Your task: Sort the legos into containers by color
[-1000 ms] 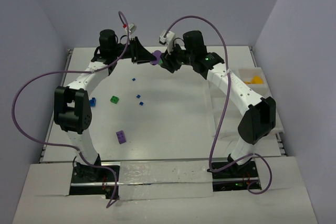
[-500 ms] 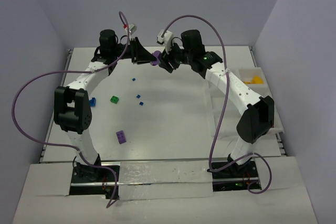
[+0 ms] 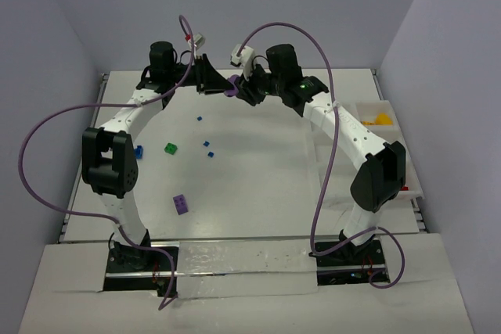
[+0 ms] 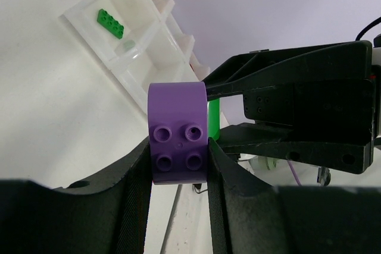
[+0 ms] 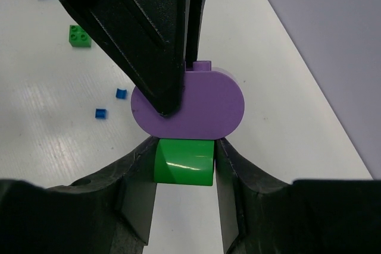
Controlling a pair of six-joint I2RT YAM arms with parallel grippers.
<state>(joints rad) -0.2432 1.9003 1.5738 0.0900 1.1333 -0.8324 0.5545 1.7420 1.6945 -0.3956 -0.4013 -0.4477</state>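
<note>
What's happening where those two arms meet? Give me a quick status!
Status: left fingers shut on purple brick; right fingers shut on green brick pressed against it. Pair held off the table. Nothing blocking.

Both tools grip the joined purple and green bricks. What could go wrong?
If the pair snaps apart, the purple brick or green brick may slip from the left tool or right tool and fall to the table. The opposing fingers nearly touch, so twisting could make them collide.

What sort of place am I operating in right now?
Likely a lab test cell: blank walls box in a white table, and the cabled left arm and right arm are bolted at its near edge.
</note>
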